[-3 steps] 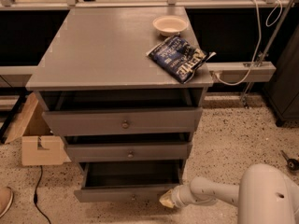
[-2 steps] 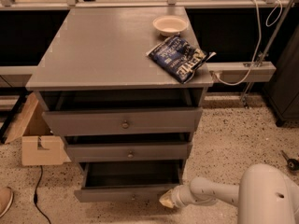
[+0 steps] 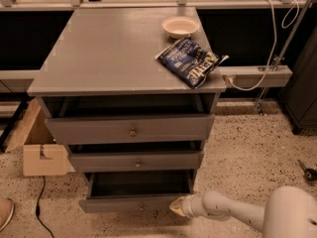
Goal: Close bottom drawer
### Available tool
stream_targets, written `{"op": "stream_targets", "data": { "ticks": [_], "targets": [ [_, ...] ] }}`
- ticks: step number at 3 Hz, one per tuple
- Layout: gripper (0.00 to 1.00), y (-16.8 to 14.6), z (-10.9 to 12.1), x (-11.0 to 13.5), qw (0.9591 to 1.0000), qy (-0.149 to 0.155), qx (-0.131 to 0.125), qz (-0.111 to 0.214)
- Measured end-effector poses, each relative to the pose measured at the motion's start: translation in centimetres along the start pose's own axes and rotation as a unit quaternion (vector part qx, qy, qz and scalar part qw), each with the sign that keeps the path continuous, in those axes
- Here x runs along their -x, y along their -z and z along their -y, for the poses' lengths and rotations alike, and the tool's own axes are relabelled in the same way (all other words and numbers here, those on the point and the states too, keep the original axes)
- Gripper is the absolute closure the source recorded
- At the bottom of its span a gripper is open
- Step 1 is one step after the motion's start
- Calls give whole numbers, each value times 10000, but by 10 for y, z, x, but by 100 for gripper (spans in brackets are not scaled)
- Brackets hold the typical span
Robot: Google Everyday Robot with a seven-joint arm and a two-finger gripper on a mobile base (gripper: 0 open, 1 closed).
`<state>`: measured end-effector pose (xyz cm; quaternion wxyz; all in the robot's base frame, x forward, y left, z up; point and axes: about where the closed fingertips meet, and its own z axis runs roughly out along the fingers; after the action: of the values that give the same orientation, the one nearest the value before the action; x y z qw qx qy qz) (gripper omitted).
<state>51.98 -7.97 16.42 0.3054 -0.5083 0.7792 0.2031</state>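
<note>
The bottom drawer is the lowest of three grey cabinet drawers. It stands pulled out, its dark interior showing, with a small knob on its shallow front panel. My gripper is at the right end of that front panel, low near the floor, its tip touching or almost touching the panel's corner. My white arm reaches in from the lower right. The middle drawer and the top drawer also stand slightly out.
On the cabinet top lie a blue chip bag at the right edge and a white bowl behind it. A cardboard box stands at the left on the speckled floor. A grey rail with cable is at the right.
</note>
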Motion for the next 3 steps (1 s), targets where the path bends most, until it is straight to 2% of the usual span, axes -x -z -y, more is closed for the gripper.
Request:
{"op": "stream_targets", "data": {
  "ticks": [1,3],
  "targets": [
    [100,-15,26,4,9986,350,-274,291],
    [100,-27,71,11,9935,547,-730,680]
  ]
}}
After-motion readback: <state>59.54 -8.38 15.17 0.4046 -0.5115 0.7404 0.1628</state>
